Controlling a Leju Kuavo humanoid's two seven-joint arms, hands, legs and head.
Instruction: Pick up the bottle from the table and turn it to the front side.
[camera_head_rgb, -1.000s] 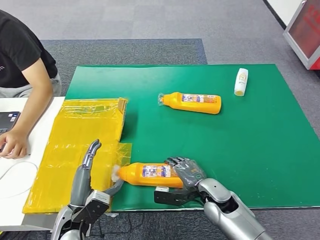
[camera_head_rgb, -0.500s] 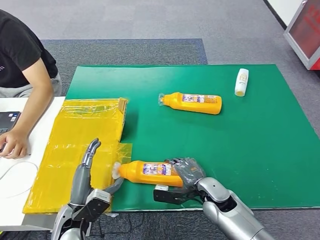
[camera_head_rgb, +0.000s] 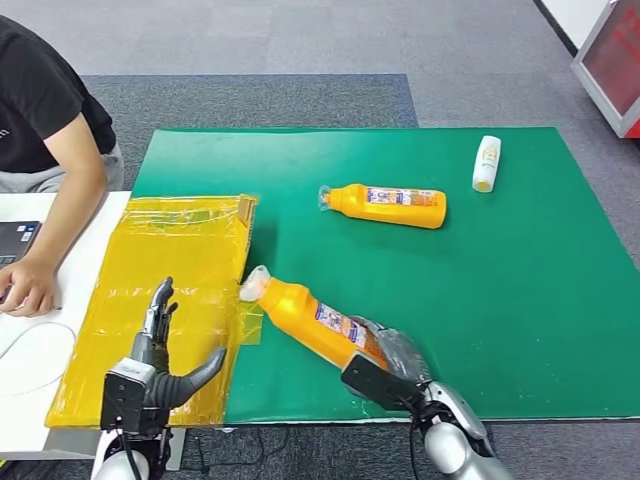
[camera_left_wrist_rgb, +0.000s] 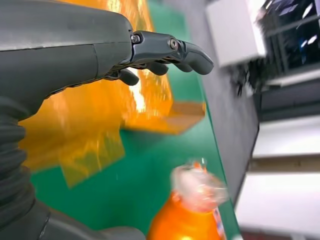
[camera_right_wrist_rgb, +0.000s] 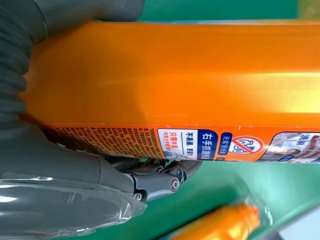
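An orange bottle (camera_head_rgb: 317, 318) is gripped at its base by the right hand (camera_head_rgb: 392, 362) and held tilted over the near edge of the green mat (camera_head_rgb: 528, 300), cap pointing far-left. The left hand (camera_head_rgb: 155, 365) is held open above yellow plastic sheeting (camera_head_rgb: 158, 270). A second orange bottle (camera_head_rgb: 386, 205) and a small white bottle (camera_head_rgb: 486, 163) are laid farther off. Grey carpet (camera_head_rgb: 302, 50) is seen beyond.

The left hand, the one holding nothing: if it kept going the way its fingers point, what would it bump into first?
Probably nothing nearby; the left hand points slightly upward and would pass over the yellow plastic sheet.
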